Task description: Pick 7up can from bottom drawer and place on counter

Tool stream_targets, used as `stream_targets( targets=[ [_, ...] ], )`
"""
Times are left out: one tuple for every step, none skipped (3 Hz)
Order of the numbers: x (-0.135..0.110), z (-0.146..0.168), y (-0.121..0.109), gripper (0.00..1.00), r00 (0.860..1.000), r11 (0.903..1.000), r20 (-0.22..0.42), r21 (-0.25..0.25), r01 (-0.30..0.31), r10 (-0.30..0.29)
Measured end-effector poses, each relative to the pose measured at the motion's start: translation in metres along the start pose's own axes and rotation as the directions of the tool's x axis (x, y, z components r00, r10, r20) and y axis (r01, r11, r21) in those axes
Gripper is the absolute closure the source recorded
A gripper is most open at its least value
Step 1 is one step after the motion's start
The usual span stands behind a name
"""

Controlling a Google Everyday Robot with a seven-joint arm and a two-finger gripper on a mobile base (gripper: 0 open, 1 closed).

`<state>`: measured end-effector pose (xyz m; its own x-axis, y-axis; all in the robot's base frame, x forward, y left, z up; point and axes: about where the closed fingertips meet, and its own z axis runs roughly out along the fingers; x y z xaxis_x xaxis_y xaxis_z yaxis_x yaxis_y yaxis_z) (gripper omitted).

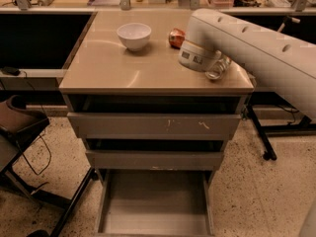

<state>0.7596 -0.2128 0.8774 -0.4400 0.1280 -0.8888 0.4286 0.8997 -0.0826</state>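
We see gripper (214,68) at 7up can (220,64), desk (123,75) right edge; grip state we cannot tell. Risk: dented can tips off edge.

- The claw (216,69), over the counter's (123,73) right side, is hiding mostly behind the white arm (256,38).
- The orange-red can (176,37) is peeking from behind it.
- The bottom drawer (153,201) is running off the lower edge.
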Motion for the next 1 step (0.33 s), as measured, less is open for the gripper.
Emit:
stream_targets(
  targets=[
    [0.0,0.0,0.0,0.0,1.0,1.0,0.0,0.0,0.0,0.0]
  ],
)
